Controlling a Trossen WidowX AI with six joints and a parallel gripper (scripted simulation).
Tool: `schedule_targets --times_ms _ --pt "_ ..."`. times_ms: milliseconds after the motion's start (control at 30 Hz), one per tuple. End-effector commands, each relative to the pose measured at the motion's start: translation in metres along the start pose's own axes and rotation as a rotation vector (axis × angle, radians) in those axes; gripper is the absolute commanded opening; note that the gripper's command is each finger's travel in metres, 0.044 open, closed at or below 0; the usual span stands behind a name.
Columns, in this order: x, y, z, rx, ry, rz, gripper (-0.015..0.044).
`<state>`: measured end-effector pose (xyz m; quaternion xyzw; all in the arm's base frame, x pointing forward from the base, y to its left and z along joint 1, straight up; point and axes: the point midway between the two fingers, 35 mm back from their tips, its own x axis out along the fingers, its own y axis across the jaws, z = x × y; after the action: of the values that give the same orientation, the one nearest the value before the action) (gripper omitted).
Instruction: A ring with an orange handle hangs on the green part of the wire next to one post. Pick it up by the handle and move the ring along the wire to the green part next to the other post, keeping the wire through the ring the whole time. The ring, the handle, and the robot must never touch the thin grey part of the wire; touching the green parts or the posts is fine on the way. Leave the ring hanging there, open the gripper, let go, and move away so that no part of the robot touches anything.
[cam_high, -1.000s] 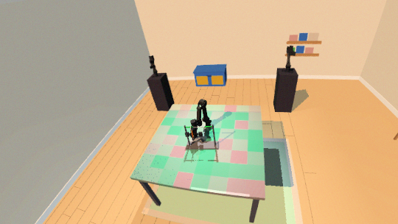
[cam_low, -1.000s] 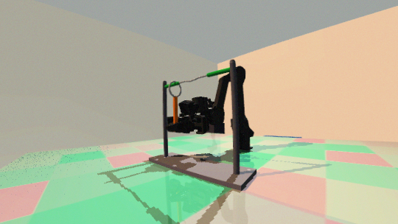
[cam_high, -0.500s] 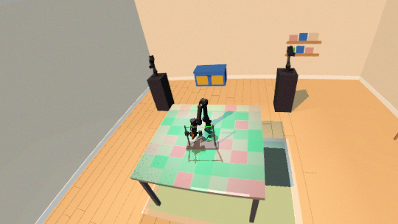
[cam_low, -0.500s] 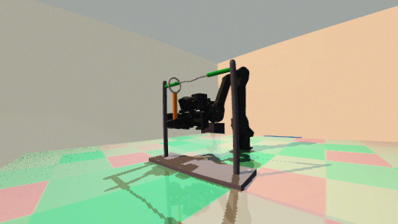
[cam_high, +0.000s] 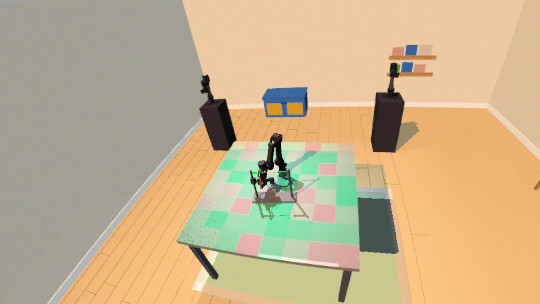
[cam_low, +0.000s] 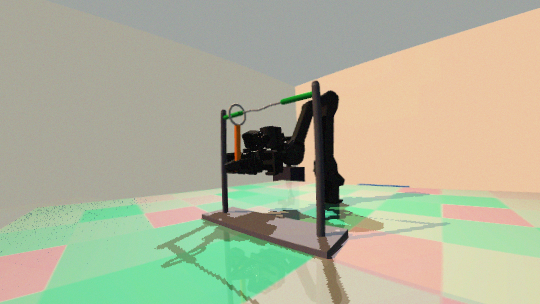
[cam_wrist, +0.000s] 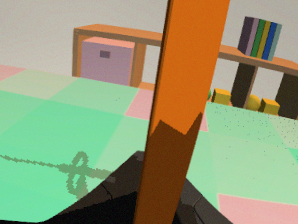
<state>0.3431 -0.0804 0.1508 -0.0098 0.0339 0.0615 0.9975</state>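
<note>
The grey ring (cam_low: 237, 104) surrounds the green part (cam_low: 226, 117) by the left post (cam_low: 224, 192) in the exterior view, with the wire through it. Its right rim appears near the start of the grey wire (cam_low: 260, 108); contact cannot be told. The orange handle (cam_low: 237, 140) (cam_wrist: 190, 65) (cam_high: 260, 180) points down, upright in the exterior view. My gripper (cam_low: 236, 162) (cam_wrist: 148, 161) is shut on the handle's lower part, below the wire. The other green part (cam_low: 296, 98) joins the right post (cam_low: 318, 175) (cam_high: 291, 187).
The posts stand on a grey base (cam_low: 280, 237) on the checkered table (cam_high: 285, 230). My arm (cam_low: 327, 135) (cam_high: 276, 150) stands behind the wire frame, and its forearm reaches beneath the wire. A shelf unit (cam_wrist: 115, 31) is beyond the table in the wrist view.
</note>
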Motion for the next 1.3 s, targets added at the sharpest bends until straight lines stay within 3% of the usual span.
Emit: schedule_targets --times_ms 0,1267 --pt "0.000 0.000 0.001 0.004 -0.002 0.004 -0.0150" --pt "0.000 0.024 0.001 0.003 -0.002 0.011 -0.0150"
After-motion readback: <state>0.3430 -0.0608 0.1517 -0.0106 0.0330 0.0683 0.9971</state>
